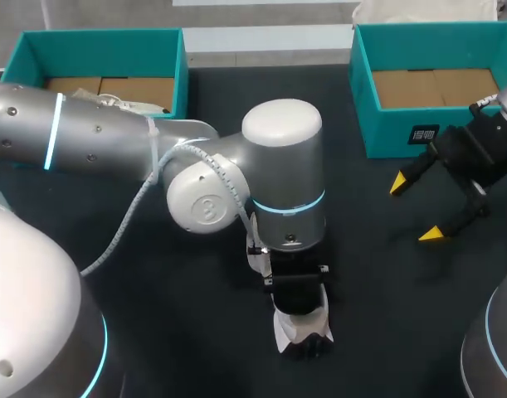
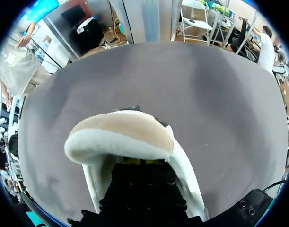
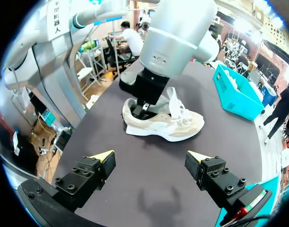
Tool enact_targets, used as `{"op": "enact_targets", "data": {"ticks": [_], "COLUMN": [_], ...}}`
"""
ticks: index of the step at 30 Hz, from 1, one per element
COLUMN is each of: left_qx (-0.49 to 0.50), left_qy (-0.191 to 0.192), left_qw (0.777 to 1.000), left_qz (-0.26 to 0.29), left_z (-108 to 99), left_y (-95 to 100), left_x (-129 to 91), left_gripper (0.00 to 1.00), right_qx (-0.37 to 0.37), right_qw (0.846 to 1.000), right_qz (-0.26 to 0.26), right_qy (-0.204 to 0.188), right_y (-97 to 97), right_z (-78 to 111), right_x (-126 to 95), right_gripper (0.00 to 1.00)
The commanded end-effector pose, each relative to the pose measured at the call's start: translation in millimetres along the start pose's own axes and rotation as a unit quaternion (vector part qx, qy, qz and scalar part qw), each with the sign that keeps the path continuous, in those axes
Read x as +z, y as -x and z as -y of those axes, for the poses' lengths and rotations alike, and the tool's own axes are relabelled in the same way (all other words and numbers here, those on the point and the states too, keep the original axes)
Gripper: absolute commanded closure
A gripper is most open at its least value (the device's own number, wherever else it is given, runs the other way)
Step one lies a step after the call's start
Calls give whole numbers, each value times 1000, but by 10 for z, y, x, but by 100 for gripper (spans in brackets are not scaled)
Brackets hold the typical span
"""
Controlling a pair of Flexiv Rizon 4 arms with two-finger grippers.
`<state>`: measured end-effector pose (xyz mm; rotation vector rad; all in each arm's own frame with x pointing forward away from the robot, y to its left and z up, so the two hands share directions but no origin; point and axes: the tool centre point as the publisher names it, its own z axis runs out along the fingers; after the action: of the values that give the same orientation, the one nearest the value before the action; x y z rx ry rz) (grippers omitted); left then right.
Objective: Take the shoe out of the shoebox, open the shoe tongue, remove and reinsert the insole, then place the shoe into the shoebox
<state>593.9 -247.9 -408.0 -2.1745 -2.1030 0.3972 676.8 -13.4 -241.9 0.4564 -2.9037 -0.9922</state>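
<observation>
A beige and white shoe [image 3: 168,125] lies on its sole on the dark table, toe toward the far teal box [image 3: 234,94]. My left gripper [image 3: 143,106] comes down onto its heel end, shut on the heel edge. In the left wrist view the beige, white-rimmed heel part [image 2: 120,135] curves over the fingertips and hides them. From the head view the shoe's heel end [image 1: 301,330] shows under my left gripper [image 1: 299,311]. My right gripper [image 1: 416,207] hangs open and empty well to the right of the shoe, its yellow tips wide apart [image 3: 150,156].
A teal shoebox [image 1: 104,41] stands at the back left with something white in it, partly behind my left arm. A second teal shoebox [image 1: 377,124] stands at the back right, just beyond my right gripper. The left arm's big wrist covers the table's middle.
</observation>
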Motion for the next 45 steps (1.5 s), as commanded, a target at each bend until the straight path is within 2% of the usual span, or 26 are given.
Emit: {"op": "enact_targets", "data": {"ticks": [1, 8, 15, 24, 32, 38, 45], "left_qx": [0, 4, -3, -9, -2, -2, -18], "left_qy": [15, 29, 44, 66, 75, 70, 53], "left_qw": [1000, 999, 998, 997, 997, 998, 998], "left_qz": [19, 30, 44, 46, 22, 0, -23], "left_z": [-447, -590, -616, -794, -620, -475, -325], "left_y": [-64, -21, 12, 20, 78, 43, -80], "left_x": [660, 638, 557, 498, 221, -19, -165], "left_gripper": [100, 100, 100, 100, 100, 100, 100], "right_qx": [0, 0, 0, 0, 0, 0, 0], "right_qw": [1000, 1000, 1000, 1000, 1000, 1000, 1000], "right_qz": [0, 0, 0, 0, 0, 0, 0], "right_qy": [-1, -1, -1, -1, -1, -1, -1], "right_y": [-3, -3, -3, -3, -3, -3, -3], "right_z": [-1, -1, -1, -1, -1, -1, -1], "right_x": [7, 7, 7, 7, 7, 7, 7], "right_gripper": [0, 0, 0, 0, 0, 0, 0]}}
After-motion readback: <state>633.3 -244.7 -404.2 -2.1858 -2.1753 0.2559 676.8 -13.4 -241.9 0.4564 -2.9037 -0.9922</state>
